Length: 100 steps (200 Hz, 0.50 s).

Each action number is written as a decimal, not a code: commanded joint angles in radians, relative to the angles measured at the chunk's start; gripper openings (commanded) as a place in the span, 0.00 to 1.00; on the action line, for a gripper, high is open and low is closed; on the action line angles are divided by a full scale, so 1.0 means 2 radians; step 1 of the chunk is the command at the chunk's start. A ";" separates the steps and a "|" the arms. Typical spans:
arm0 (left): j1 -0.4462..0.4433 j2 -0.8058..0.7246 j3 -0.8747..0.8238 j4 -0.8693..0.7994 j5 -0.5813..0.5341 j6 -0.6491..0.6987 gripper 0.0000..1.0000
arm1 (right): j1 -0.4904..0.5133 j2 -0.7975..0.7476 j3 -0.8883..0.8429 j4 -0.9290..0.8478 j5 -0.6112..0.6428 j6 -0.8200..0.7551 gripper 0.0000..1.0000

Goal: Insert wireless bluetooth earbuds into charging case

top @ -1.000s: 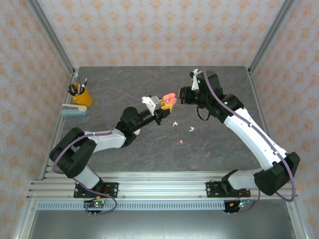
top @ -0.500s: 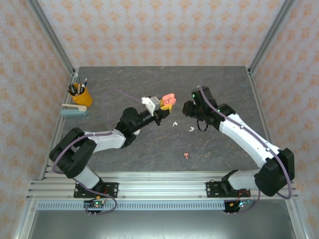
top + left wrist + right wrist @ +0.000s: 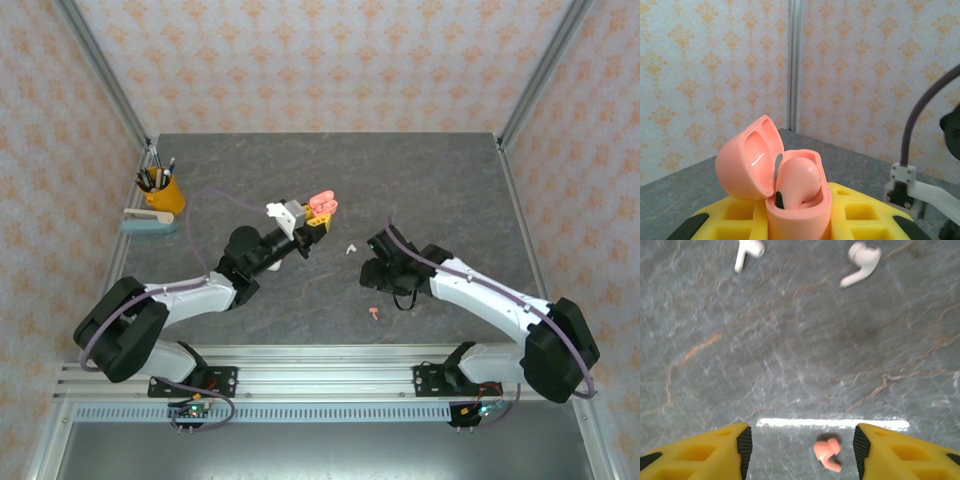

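The left jaws are closed on the open pink charging case [image 3: 790, 185], held above the counter [image 3: 790, 365]; one coral earbud [image 3: 797, 180] sits inside it. The right jaws stand open low over the counter, and a second coral earbud [image 3: 827, 455] lies between them. Two white earbuds [image 3: 750, 251] [image 3: 862, 262] lie farther away.

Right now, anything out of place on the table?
Three earbuds lie loose on the table: a coral-pink earbud between the fingers of the open right gripper, untouched, and a white earbud and a second white earbud scattered beyond it. The coral-pink case stands open with a seated earbud inside.
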 commanded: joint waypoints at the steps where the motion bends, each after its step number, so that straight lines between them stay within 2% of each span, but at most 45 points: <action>1: 0.005 -0.025 -0.009 -0.011 -0.015 0.012 0.00 | 0.026 0.005 -0.006 -0.037 0.021 0.007 0.58; 43: 0.005 -0.054 -0.019 -0.032 -0.022 0.019 0.00 | 0.060 0.050 -0.012 -0.049 0.031 -0.004 0.57; 100: 0.005 -0.064 -0.025 -0.038 -0.024 0.023 0.00 | 0.064 0.102 -0.015 -0.022 0.036 -0.011 0.52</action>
